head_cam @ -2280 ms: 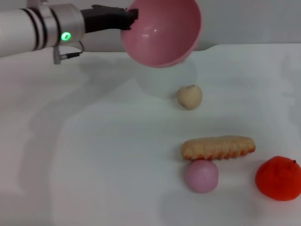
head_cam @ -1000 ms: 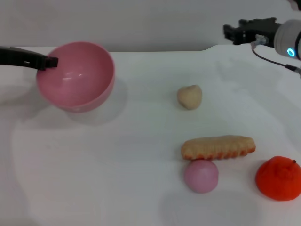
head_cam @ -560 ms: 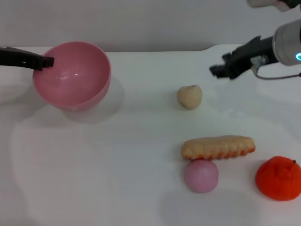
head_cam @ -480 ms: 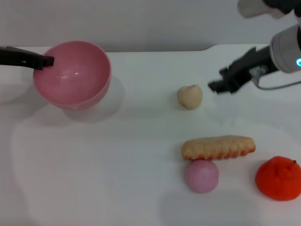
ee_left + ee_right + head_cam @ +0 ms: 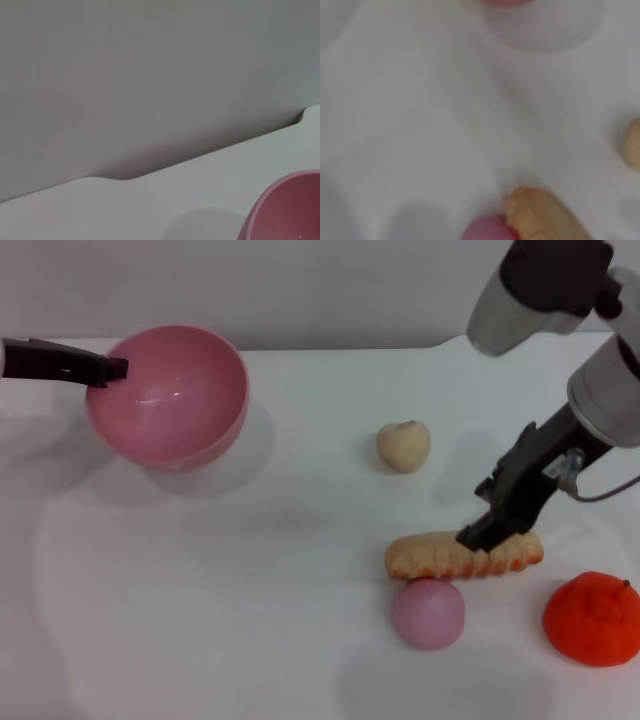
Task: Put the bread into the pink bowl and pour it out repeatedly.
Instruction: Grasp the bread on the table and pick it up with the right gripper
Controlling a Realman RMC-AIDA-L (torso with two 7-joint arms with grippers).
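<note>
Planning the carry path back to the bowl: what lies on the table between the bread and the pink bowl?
Nothing: in the head view the table is bare between the bread and the pink bowl. The cream bun sits off that line.

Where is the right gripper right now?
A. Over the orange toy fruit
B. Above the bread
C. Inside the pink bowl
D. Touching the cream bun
B: in the head view the right gripper is above the bread, with the pink ball lying against the loaf's near side.
</note>
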